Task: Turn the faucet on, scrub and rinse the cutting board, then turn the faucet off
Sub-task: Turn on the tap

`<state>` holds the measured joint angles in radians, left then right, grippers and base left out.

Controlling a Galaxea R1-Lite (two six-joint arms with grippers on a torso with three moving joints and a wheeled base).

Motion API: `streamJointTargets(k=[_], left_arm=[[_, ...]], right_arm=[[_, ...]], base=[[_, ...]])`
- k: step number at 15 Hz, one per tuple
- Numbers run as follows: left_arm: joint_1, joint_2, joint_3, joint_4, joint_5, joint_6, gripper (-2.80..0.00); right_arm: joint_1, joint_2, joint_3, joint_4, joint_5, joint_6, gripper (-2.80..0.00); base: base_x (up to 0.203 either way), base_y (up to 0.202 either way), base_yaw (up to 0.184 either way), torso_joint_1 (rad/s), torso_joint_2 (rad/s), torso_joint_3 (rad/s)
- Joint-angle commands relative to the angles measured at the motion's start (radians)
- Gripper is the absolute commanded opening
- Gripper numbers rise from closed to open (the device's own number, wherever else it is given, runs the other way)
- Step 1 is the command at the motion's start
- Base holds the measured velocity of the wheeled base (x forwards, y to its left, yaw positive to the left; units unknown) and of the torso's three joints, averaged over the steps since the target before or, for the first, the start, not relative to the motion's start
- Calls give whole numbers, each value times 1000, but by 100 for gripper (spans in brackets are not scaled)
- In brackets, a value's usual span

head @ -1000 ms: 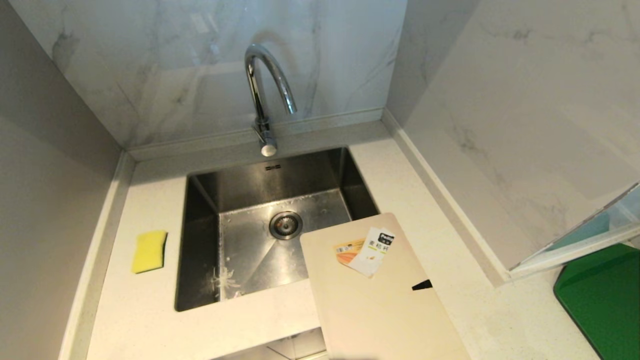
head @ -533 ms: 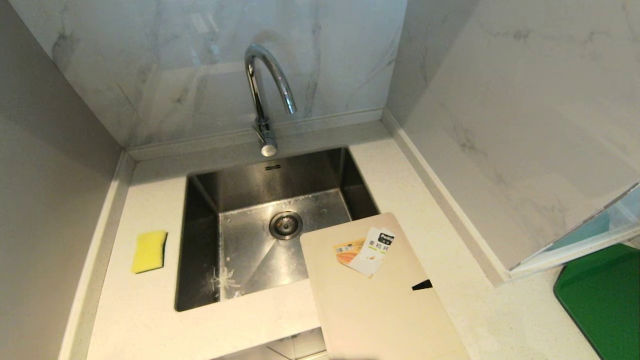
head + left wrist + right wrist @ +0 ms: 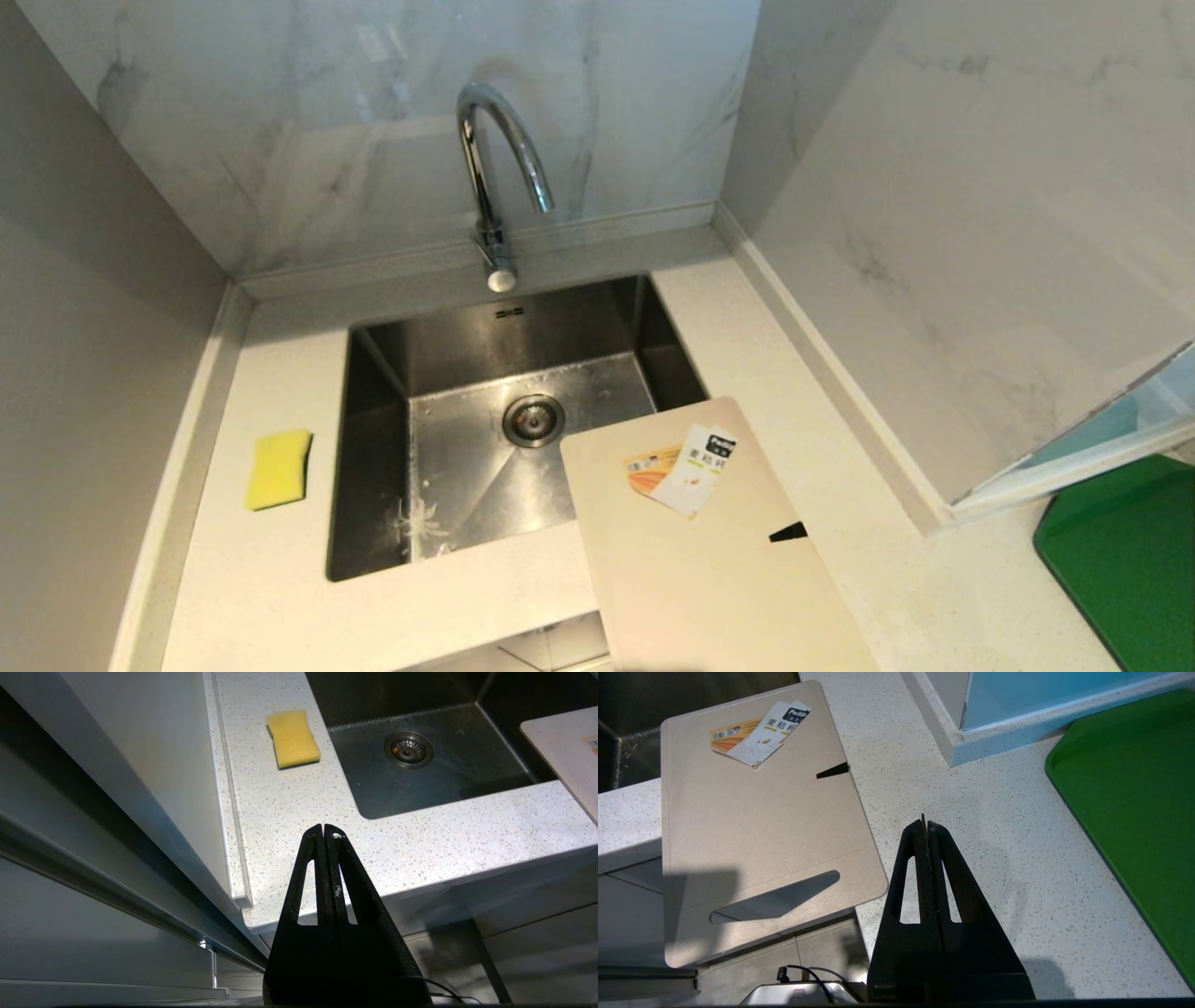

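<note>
The chrome gooseneck faucet [image 3: 495, 177] rises behind the steel sink [image 3: 373, 448], with no water running from it. The pale beige cutting board [image 3: 709, 569] lies flat on the counter to the sink's right, one corner jutting over the basin and its near end overhanging the counter's front edge. It carries a white-and-orange label [image 3: 681, 467]. In the right wrist view the cutting board [image 3: 752, 830] lies beside my right gripper [image 3: 925, 823], which is shut and empty above bare counter. My left gripper [image 3: 323, 828] is shut and empty over the counter's front edge. Neither arm shows in the head view.
A yellow sponge [image 3: 278, 469] [image 3: 293, 738] lies on the counter left of the sink. A dark green mat [image 3: 1125, 555] [image 3: 1134, 779] sits at the far right. Marble walls enclose the back and right, and a grey wall stands on the left.
</note>
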<state>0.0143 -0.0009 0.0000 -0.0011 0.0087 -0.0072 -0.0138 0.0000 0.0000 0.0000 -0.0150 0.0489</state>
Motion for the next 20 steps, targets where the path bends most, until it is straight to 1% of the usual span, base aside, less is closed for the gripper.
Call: streamJointTargets(k=[1, 10, 16, 20], left_arm=[[0, -2, 2, 0, 0, 0, -280], [1, -2, 2, -2, 0, -4, -280], [1, -4, 2, -2, 0, -5, -280], [1, -4, 2, -2, 0, -4, -280]], right_arm=[[0, -2, 2, 0, 0, 0, -280], [0, 0, 2, 0, 0, 0, -280], [0, -1, 2, 0, 0, 0, -280], [0, -1, 2, 0, 0, 0, -280]], base=[[0, 0, 0, 0, 0, 0], [6, 0, 0, -1, 0, 0], [160, 0, 11, 6, 3, 4], [0, 0, 0, 0, 0, 0]])
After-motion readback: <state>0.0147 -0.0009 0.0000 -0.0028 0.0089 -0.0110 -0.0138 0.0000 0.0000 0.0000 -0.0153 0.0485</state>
